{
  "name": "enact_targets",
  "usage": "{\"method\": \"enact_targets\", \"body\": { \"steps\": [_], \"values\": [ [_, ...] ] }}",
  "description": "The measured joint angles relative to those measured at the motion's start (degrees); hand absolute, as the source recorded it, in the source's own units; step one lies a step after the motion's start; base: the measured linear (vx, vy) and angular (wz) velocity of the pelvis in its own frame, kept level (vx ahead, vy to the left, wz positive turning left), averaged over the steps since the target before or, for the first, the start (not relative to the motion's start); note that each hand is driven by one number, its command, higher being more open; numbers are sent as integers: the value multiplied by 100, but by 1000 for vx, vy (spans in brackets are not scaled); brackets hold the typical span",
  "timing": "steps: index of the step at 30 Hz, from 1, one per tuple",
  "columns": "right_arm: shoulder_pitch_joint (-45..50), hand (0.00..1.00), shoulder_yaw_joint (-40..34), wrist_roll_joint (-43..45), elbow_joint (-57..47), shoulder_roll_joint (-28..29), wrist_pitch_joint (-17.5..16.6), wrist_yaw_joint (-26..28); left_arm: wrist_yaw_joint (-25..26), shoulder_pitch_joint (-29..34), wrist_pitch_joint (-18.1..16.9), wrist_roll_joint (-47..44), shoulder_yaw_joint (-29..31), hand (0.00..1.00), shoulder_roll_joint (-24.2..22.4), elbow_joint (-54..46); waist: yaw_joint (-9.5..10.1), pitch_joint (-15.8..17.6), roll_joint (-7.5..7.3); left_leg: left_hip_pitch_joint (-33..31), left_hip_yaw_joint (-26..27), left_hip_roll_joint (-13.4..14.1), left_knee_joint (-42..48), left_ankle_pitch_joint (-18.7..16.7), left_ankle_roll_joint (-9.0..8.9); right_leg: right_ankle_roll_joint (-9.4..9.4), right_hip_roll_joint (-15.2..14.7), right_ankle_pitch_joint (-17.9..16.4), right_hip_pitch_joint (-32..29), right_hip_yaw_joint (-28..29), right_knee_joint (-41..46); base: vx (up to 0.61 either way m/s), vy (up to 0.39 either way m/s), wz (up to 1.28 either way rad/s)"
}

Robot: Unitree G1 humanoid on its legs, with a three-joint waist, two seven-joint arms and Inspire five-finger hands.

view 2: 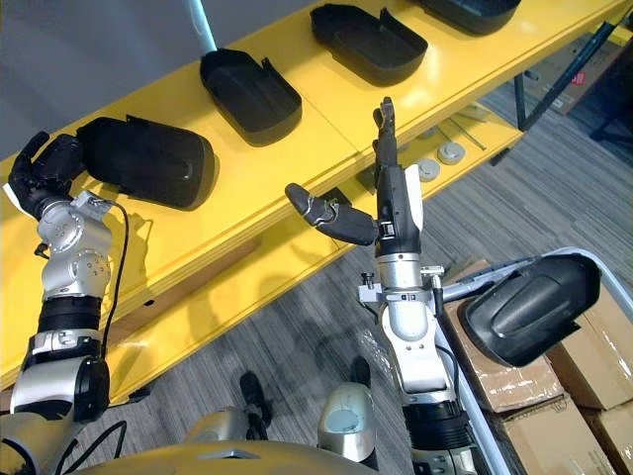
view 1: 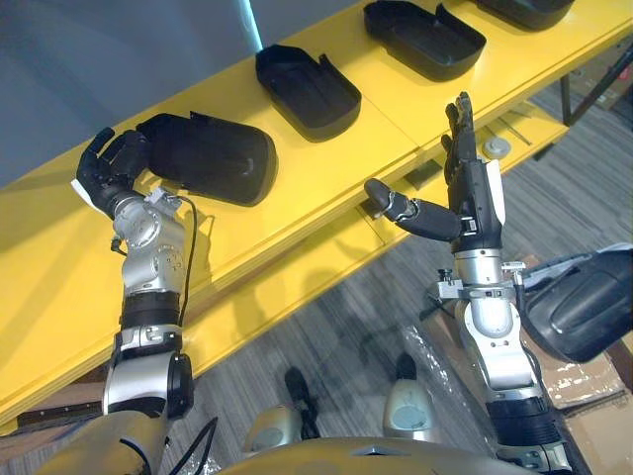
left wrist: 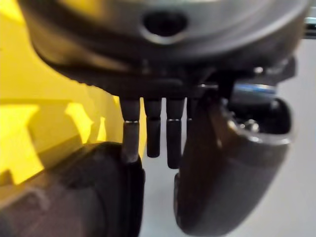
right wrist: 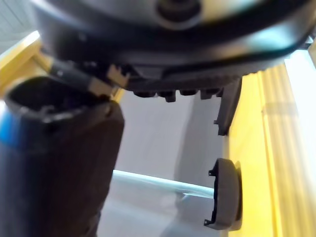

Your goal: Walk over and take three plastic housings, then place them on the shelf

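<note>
A black plastic housing (view 1: 213,158) lies hollow side up on the yellow shelf (view 1: 59,257), seen close in the left wrist view (left wrist: 74,197). My left hand (view 1: 104,166) rests at its left end. Its fingers (left wrist: 153,138) are relaxed against the rim, with the thumb (left wrist: 222,173) apart from it. Two more housings (view 1: 307,89) (view 1: 425,38) lie hollow side up further along the shelf. My right hand (view 1: 465,178) is open and empty in front of the shelf's edge, fingers straight and thumb spread out. Another housing (view 1: 579,307) sits on cardboard boxes at the right.
A further black housing (view 1: 524,10) lies at the shelf's far right end. A lower yellow ledge (view 2: 297,267) juts out under the shelf and carries small round parts (view 2: 452,151). Cardboard boxes (view 2: 593,366) stand on the grey floor at the right.
</note>
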Motion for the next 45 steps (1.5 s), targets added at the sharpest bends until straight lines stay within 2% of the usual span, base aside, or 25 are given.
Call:
{"method": "enact_targets", "body": {
  "steps": [3, 8, 9, 13, 15, 20, 22, 24, 26, 28, 29, 30, 31, 34, 38, 40, 45],
  "values": [
    [7, 100, 88, 104, -40, -3, 2, -18, 88, -241, 11, 41, -2, 0, 38, 99, -31, 137, 5, -9, 16, 25, 7, 0, 0, -11, 25, -6, -36, 22, 24, -10, -4, -6],
    [118, 100, 169, 105, -77, 1, -1, 6, 84, -326, -89, 195, -58, 0, 328, 95, -44, 142, 9, 5, 35, 56, 7, -2, -3, -54, 53, -38, -60, 30, 86, 3, -3, -1],
    [178, 100, 166, 104, -82, 2, -8, 17, 73, -333, -206, 196, -58, 100, 447, 91, -42, 143, 10, 9, 35, 57, 7, -1, -3, -61, 54, -44, -60, 29, 95, 0, 0, 0],
    [336, 100, 161, 102, -82, -2, -36, 179, -35, -335, -618, 201, -32, 100, 721, -353, 18, 143, 11, 43, 21, 57, 10, -1, -2, -64, 54, -46, -19, 17, 103, -4, 2, 1],
    [387, 100, 172, 71, -82, -31, -59, 320, -156, -331, -884, 211, -28, 100, 822, -1129, 91, 143, 11, 157, -11, 57, 6, -5, -6, -86, 51, -67, 121, -27, 99, -6, 3, 3],
    [55, 100, 229, -175, -81, -636, -162, 611, -668, -154, -1443, 732, -19, 100, 1194, -2692, 191, 113, 48, 246, -166, 58, -6, 7, -9, -78, 38, -65, 368, -237, -3, -26, 1, 14],
    [-286, 100, 245, -252, -76, -897, -162, 700, -879, 121, -1524, 898, -9, 100, 1190, -3172, 239, 60, 90, 308, -253, 59, -30, 22, -12, -67, 39, -58, 530, -360, -81, -14, -6, 24],
    [-768, 100, 237, -590, -52, -1235, -165, 872, -1279, 900, -1535, 1105, 40, 100, 1099, -3758, 330, -203, 153, 303, -401, 58, -107, 71, -24, -36, 51, -33, 661, -548, -210, 20, -11, 32],
    [-1009, 100, 226, -723, 6, -1414, -168, 993, -1601, 1490, -1507, 1112, 57, 100, 906, -4168, 392, -356, 138, 306, -552, 58, -116, 82, -31, -30, 64, -28, 819, -715, -312, 52, -24, 43],
    [-1340, 100, 213, -1142, 307, -1647, -208, 1075, -2084, 2630, -1418, 1334, 57, 100, 342, -4807, 591, -560, 14, 344, -801, 60, -119, 92, -47, -21, 97, -22, 1120, -1023, -489, 63, -35, 54],
    [-1373, 100, 213, -1207, 356, -1673, -211, 1075, -2143, 2762, -1415, 1334, 56, 100, 271, -4857, 618, -574, -9, 354, -828, 60, -122, 94, -51, -18, 102, -20, 1157, -1056, -514, 36, -30, 46],
    [-1466, 100, 224, -1426, 547, -1795, -216, 1077, -2356, 3239, -1414, 1348, 40, 100, 35, -4958, 721, -623, -94, 395, -923, 59, -151, 109, -71, -18, 118, -20, 1286, -1169, -570, -1, -17, 30],
    [-1492, 100, 228, -1551, 632, -1846, -216, 1077, -2435, 3461, -1415, 1393, 39, 100, -53, -4967, 779, -670, -139, 397, -979, 54, -178, 124, -80, -17, 128, -20, 1333, -1235, -614, -3, -30, 44],
    [-1822, 100, 495, -2060, 1074, -2271, -148, 1186, -2891, 4644, -1404, 1533, -22, 100, -403, -4965, 1046, -798, -334, 397, -1225, 15, -354, 240, -85, -10, 142, -13, 1485, -1522, -708, -14, -19, 40],
    [-2207, 100, 1102, -2207, 1353, -2695, -8, 1468, -3240, 5437, -1372, 1513, -349, 100, -636, -4963, 1283, -835, -393, 405, -1348, -40, -445, 327, -58, 5, 112, -4, 1549, -1655, -710, -26, 8, 22],
    [-2461, 100, 1497, -2244, 1703, -2777, 36, 1586, -3390, 5783, -1296, 1444, -532, 100, -791, -4935, 1330, -836, -395, 407, -1454, -62, -454, 351, -66, 8, 104, -3, 1634, -1776, -710, -45, 0, 23],
    [-2876, 100, 2151, -2603, 2518, -3319, 81, 1599, -3508, 6131, -1294, 1268, -819, 100, -991, -4845, 1559, -832, -392, 390, -1501, -49, -479, 390, -94, 7, 115, -6, 1701, -1920, -714, -51, -9, 15]
  ]
}}
